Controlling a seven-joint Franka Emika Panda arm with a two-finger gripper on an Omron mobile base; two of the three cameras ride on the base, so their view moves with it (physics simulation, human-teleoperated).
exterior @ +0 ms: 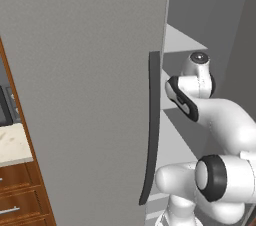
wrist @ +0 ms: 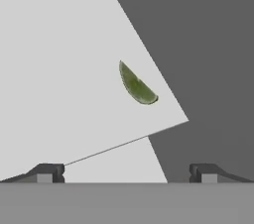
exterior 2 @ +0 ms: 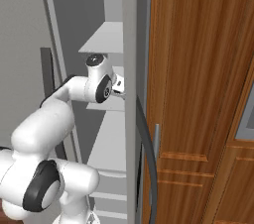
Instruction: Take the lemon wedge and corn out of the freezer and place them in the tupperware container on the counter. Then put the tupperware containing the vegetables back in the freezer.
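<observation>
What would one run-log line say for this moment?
gripper: open, empty | lemon wedge: on freezer shelf, ungrasped | freezer door: open

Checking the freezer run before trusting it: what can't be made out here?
- Corn: not made out; the hand view takes in just part of one shelf, bearing the lemon wedge.
- Counter: cut by left base view's edge.

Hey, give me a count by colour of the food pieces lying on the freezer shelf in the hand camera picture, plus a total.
Green: 1, the lemon wedge, lying on the pale freezer shelf near its edge.
Yellow: 0 in this view.
Total: 1 food piece.
</observation>
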